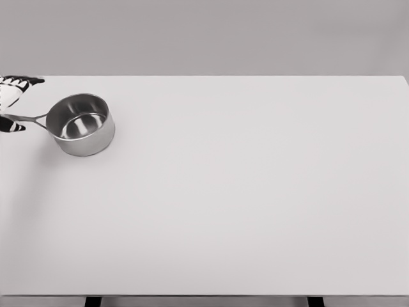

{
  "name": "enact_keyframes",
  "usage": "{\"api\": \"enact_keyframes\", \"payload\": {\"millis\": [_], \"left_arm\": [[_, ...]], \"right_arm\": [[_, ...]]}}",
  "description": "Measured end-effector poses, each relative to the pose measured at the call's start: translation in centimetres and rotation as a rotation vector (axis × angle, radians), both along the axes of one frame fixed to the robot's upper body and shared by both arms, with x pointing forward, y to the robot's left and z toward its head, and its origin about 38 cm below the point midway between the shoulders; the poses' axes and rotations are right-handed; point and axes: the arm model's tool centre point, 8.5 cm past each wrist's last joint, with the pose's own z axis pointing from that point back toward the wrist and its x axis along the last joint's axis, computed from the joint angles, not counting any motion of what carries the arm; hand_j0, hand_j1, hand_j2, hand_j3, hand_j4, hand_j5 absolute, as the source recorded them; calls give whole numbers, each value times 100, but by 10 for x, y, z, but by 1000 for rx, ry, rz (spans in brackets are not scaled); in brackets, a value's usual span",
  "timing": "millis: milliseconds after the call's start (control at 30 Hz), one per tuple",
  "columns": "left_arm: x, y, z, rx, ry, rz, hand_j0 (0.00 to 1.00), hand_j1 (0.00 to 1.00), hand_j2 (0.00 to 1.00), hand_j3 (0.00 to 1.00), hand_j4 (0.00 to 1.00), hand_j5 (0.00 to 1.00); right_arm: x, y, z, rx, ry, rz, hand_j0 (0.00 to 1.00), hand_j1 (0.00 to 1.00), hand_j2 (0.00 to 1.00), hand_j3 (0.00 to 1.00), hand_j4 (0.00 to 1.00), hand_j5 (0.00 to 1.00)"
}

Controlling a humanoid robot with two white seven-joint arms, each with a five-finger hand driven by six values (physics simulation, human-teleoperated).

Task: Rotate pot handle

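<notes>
At the far left of the pale grey worktop (pixel 255 211) you have one shiny round steel saucepan (pixel 80 124), its thin metal handle (pixel 29 118) pointing left to the frame edge. One white-and-black hand (pixel 13 102) shows there, fingertips above and below the handle; you cannot tell whether it is clamped. How far the turn has gone is unclear. No second hand appears.

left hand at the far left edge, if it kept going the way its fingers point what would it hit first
The left hand points rightward along the handle, so the first thing in that line looks to be the pot itself. Beyond it the table shows nothing else. Most of the hand is cut off, so its heading is uncertain.
</notes>
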Motion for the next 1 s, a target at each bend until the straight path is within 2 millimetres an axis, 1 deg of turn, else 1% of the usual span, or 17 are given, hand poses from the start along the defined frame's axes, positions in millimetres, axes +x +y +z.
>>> {"api": "enact_keyframes", "payload": {"millis": [133,167,200,267,333,400,433,467,500,533,567,600,633,667,800,1000], "left_arm": [[-9,-6,-5,1,-2,-23,100,100,100,100,100,100],[-16,-6,-9,3,3,-28,100,100,100,100,100,100],[-21,-8,-9,3,-4,-34,100,100,100,100,100,100],[-38,-8,-11,-4,-14,-46,100,100,100,100,100,100],[-50,-10,7,-20,-76,-65,100,100,100,100,100,100],[-62,-16,31,-52,-158,-93,100,100,100,100,100,100],[-69,-22,40,-76,-193,-117,100,100,100,100,100,100],[-80,-29,43,-99,-210,-143,100,100,100,100,100,100],[-88,-38,52,-118,-241,-176,100,100,100,100,100,100],[-104,-47,42,-143,-218,-202,100,100,100,100,100,100],[-113,-57,44,-146,-227,-234,100,100,100,100,100,100],[-116,-65,54,-159,-261,-257,100,100,100,100,100,100],[-120,-70,54,-172,-268,-269,100,100,100,100,100,100],[-126,-76,47,-185,-254,-279,100,100,100,100,100,100],[-130,-87,51,-218,-278,-301,100,100,100,100,100,100],[-131,-93,50,-234,-279,-311,100,100,100,100,100,100]], "right_arm": [[0,0,0,0,0,0,100,100,100,100,100,100],[0,0,0,0,0,0,100,100,100,100,100,100],[0,0,0,0,0,0,100,100,100,100,100,100],[0,0,0,0,0,0,100,100,100,100,100,100],[0,0,0,0,0,0,100,100,100,100,100,100],[0,0,0,0,0,0,100,100,100,100,100,100],[0,0,0,0,0,0,100,100,100,100,100,100],[0,0,0,0,0,0,100,100,100,100,100,100],[0,0,0,0,0,0,100,100,100,100,100,100],[0,0,0,0,0,0,100,100,100,100,100,100],[0,0,0,0,0,0,100,100,100,100,100,100],[0,0,0,0,0,0,100,100,100,100,100,100],[0,0,0,0,0,0,100,100,100,100,100,100],[0,0,0,0,0,0,100,100,100,100,100,100],[0,0,0,0,0,0,100,100,100,100,100,100],[0,0,0,0,0,0,100,100,100,100,100,100]]}}
